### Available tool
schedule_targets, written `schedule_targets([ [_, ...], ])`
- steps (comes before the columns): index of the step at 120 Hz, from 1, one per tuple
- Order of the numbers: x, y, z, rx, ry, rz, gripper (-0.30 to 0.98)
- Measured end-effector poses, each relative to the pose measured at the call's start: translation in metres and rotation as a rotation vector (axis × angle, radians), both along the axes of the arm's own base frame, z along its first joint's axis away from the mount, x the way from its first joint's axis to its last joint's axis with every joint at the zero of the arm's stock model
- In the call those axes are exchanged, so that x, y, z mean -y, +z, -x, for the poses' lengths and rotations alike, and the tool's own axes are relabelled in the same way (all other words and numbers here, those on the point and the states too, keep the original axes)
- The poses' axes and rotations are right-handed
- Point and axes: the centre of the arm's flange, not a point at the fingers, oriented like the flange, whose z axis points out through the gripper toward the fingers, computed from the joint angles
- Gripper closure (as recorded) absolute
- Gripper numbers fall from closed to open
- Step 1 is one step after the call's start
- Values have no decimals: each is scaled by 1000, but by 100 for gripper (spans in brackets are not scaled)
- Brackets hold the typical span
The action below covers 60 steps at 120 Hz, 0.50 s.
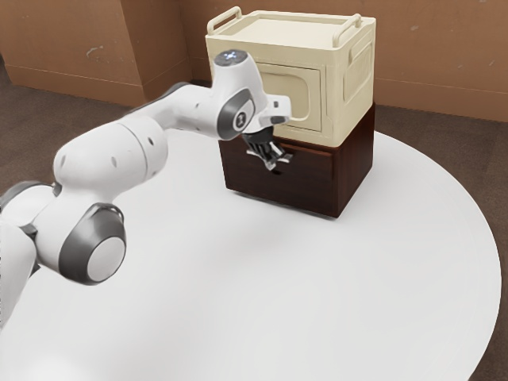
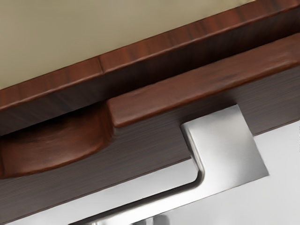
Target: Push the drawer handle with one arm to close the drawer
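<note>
One wooden drawer handle (image 2: 225, 150) looked stiff, slippery, best pushed at mid-length; whether my gripper (image 1: 271, 156) was open or closed, I couldn't tell.

Dk brn drawer (image 1: 305, 184), brn hdl (image 2: 225, 147)

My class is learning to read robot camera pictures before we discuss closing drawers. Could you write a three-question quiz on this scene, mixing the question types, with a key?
1. Multiple choice: what sits on top of the dark wooden drawer unit?
a) a lamp
b) a cream box
c) a stack of books

2. True or false: the gripper is at the front of the drawer unit, below the cream box's front panel.

3. Fill in the missing colour: the handle at the drawer unit's front is ______.

Key: 1. b; 2. true; 3. brown
</note>
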Motion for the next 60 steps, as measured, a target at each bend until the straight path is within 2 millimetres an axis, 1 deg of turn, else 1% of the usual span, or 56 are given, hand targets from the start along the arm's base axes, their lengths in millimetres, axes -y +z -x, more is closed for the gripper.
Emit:
schedule_targets([
  [3, 1, 1, -1, 6, -3, 0, 77],
  [22, 6, -1, -6, 18, -17, -3, 79],
  [26, 6, 0, -2, -1, -16, -1, 79],
  [30, 5, 7, 10, -41, -10, 5, 79],
  [34, -1, 15, 30, -90, 3, 15, 79],
  [36, -6, 22, 46, -121, 13, 23, 77],
  [42, -14, 43, 91, -180, 31, 43, 65],
  [48, -13, 73, 141, -203, 37, 61, 54],
  [50, -11, 86, 158, -203, 35, 68, 50],
  [55, -6, 130, 200, -185, 21, 82, 42],
  [60, -5, 177, 233, -153, 10, 95, 35],
])
